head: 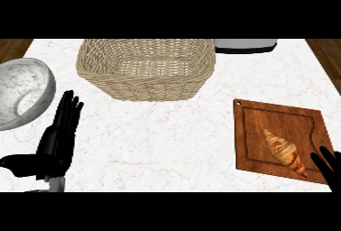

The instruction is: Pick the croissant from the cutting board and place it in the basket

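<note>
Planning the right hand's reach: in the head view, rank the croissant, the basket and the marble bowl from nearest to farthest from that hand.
1. The croissant, on the cutting board, just left of the right hand.
2. The basket, across the counter, up and to the left.
3. The bowl, at the far left edge.

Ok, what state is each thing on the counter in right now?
croissant: lying on the board, not held
board: flat, holding the croissant
basket: upright, empty
bowl: empty
left hand: open, resting, fingers up
right hand: open, at the board's near right corner
</note>
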